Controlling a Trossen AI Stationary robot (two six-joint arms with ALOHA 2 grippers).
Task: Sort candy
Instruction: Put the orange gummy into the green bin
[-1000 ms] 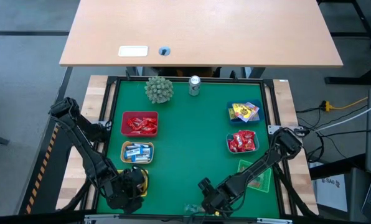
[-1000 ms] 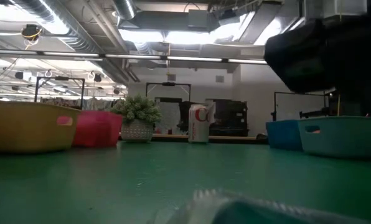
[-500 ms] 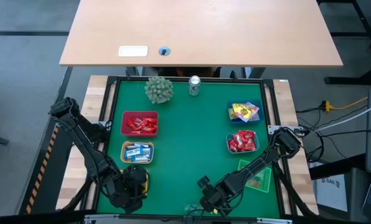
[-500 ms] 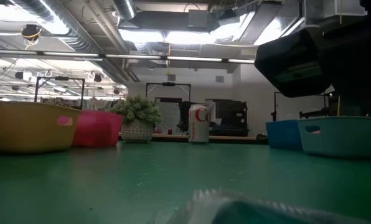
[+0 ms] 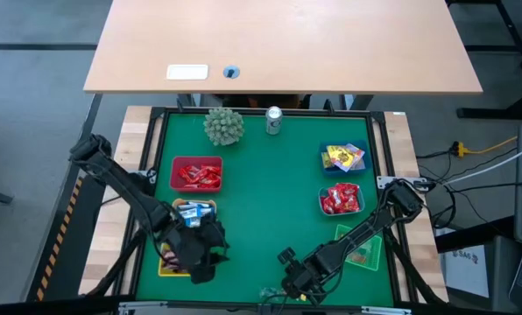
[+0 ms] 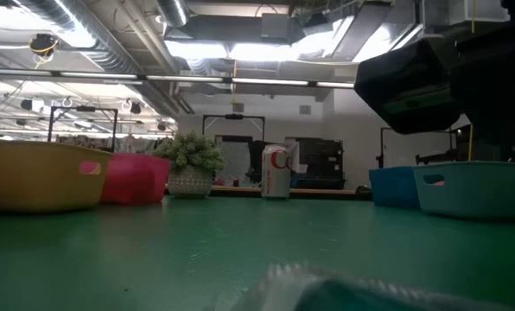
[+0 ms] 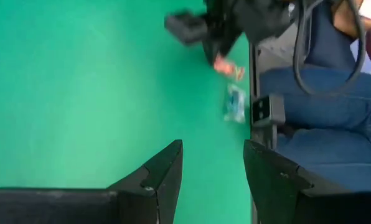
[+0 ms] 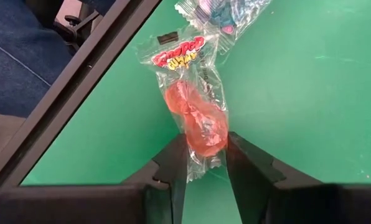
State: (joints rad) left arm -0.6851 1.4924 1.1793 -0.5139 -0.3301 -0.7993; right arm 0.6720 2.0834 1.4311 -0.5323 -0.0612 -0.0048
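A red sweet in a clear wrapper [image 8: 197, 121] lies on the green mat by the near edge, with a blue-white candy [image 8: 220, 11] just beyond it. My right gripper [image 8: 207, 163] is low over the mat at the near edge [image 5: 292, 284], its fingers at the red sweet's end. My left gripper [image 7: 213, 165] is open over bare mat, right of the yellow basket [image 5: 169, 265], and holds nothing. From there both candies show farther off, the red candy [image 7: 226, 66] and the blue one [image 7: 235, 102]. The other candy lies sorted in the baskets. My right gripper pinches the red sweet's near end [image 8: 205, 144] between its two fingers, through the clear wrapper. The fingers point steeply down at the mat. The sweet and the rest of its wrapper [image 8: 179, 53] lie flat on the mat.
On the left stand a red basket [image 5: 196, 173] and a tan basket of blue-white candy [image 5: 193, 213]. On the right stand two blue baskets [image 5: 342, 157] [image 5: 341, 199] and a green basket [image 5: 363, 249] under my right arm. A spiky green plant in a pot and a can [image 5: 274, 120] stand at the far edge.
My left gripper has swung from over the yellow basket toward the table's right and a little toward the far edge, out over the bare mat, uncovering part of the basket. My right gripper edged slightly toward the left, then held still.
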